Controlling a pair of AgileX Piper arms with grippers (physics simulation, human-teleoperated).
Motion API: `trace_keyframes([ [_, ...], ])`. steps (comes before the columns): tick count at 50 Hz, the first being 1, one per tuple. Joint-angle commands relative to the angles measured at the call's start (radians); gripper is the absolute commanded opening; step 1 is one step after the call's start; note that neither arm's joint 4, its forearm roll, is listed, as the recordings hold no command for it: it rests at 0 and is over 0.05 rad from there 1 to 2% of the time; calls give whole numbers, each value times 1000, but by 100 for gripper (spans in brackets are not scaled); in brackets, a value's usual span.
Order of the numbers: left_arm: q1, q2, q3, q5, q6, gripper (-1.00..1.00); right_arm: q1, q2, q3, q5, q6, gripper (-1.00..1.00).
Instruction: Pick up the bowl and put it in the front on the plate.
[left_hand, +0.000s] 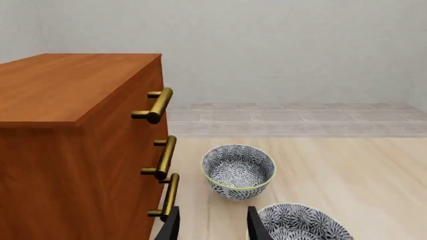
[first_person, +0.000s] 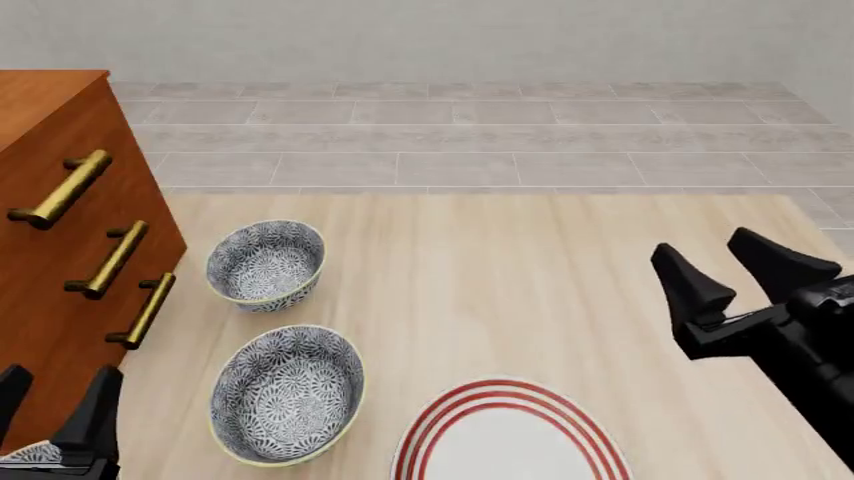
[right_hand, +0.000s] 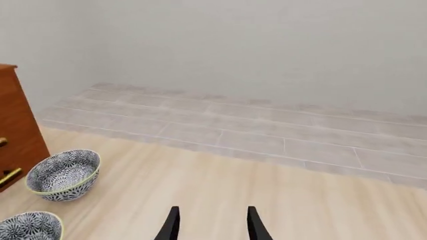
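Blue-grey flowered bowl (first_person: 287, 393) sits near left on the tabletop (first_person: 534, 290), just left of the plate (first_person: 507, 435). Lower spread, empty left hand (first_person: 54, 400) over its rim, then pinch. Right hand (first_person: 741, 270) spread, empty too.

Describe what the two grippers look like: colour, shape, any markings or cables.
Both are plain matte black. The right gripper has two thick tapered jaws ending in blunt points, mounted on a blocky black body. The left gripper shows only two dark pointed tips at the picture's edge. In the wrist views the jaws appear as slim black prongs. No markings or cables are visible.
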Motion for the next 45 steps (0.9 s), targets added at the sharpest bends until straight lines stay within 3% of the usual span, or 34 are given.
trace_keyframes([
  [1, 0, 0, 0, 0, 0, 100, 78, 141, -81, -22, -16, 100],
  [10, 0, 0, 0, 0, 0, 100, 141, 247, -143, -34, -35, 100],
  [13, 0, 0, 0, 0, 0, 100, 155, 278, -163, -37, -2, 100],
  [19, 0, 0, 0, 0, 0, 100, 215, 345, -203, -48, 11, 100],
  [36, 0, 0, 0, 0, 0, 100, 337, 518, -359, -26, -53, 100],
  [42, 0, 0, 0, 0, 0, 100, 360, 557, -394, -18, -25, 100],
  [43, 0, 0, 0, 0, 0, 100, 366, 573, -406, -13, 4, 100],
  [45, 0, 0, 0, 0, 0, 100, 371, 581, -415, -12, -2, 100],
])
